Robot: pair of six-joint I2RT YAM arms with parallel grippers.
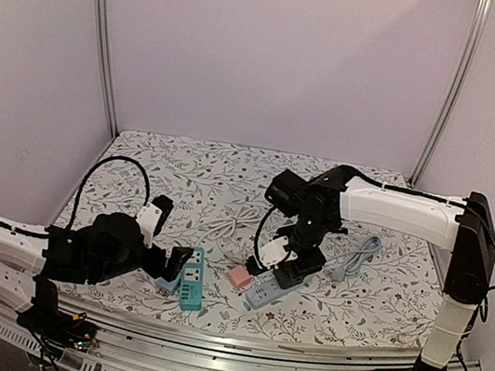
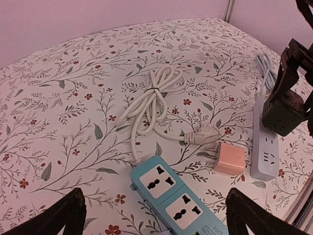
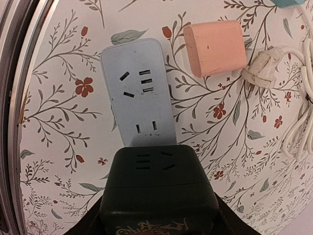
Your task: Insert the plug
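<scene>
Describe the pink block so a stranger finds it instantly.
On the floral table, near the front, lie two power strips: a teal strip at left, a pale grey strip under the black adapter in the right tool. The pink block sits between them: a salmon cube, not a long bar.

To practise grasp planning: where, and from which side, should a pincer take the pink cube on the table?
Take the pink cube from above, closing across the two flat sides that face neither the white plug nor the grey strip; those sides look clear.
</scene>
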